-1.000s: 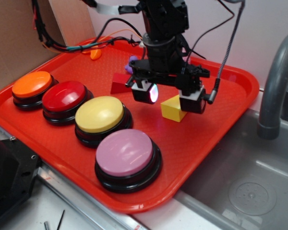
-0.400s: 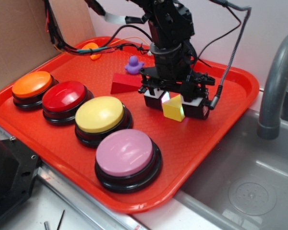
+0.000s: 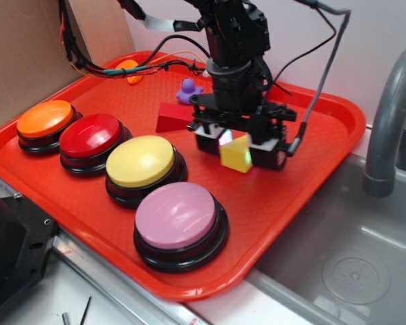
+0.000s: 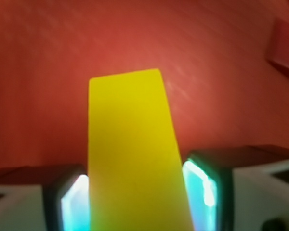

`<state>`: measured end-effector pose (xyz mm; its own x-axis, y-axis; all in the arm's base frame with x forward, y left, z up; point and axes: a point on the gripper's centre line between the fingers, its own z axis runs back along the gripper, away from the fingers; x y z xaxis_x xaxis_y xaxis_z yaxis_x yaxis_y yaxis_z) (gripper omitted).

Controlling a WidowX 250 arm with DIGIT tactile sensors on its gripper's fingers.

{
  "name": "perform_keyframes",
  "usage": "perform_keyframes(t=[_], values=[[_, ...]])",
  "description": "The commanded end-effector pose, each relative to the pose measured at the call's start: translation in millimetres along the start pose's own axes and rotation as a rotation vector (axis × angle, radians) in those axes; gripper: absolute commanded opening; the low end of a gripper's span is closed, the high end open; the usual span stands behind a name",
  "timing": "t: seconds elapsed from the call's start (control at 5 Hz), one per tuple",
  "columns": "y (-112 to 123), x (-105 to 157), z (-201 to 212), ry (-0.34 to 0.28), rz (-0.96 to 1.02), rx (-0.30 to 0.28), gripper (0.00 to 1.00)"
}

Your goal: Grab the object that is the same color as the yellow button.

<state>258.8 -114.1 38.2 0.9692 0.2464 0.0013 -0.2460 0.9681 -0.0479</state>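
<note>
Pincer (image 3: pixel 235 153) — you are clamping its two pads against the sides of the yellow wedge block (image 3: pixel 236 154) | block is sitting between the fingers over the red tray (image 3: pixel 325 162) | yellow button (image 3: pixel 141 161) is lying at 9 o'clock of it — well apart

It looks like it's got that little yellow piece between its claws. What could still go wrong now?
The yellow wedge has slanted faces, so it might slip or twist out of the gripper as it lifts. The grip also looks close to one end of the wedge in the wrist view, so it could tip. The red wedge sits close behind and could get nudged.
</note>
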Motion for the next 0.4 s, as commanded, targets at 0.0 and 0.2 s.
perform_keyframes(t=[0.0,0.2], values=[[14.0,1.0,98.0,-0.038,-0.019,-0.112,0.00],[26.7,-5.1,147.0,-0.061,0.026,-0.155,0.00]])
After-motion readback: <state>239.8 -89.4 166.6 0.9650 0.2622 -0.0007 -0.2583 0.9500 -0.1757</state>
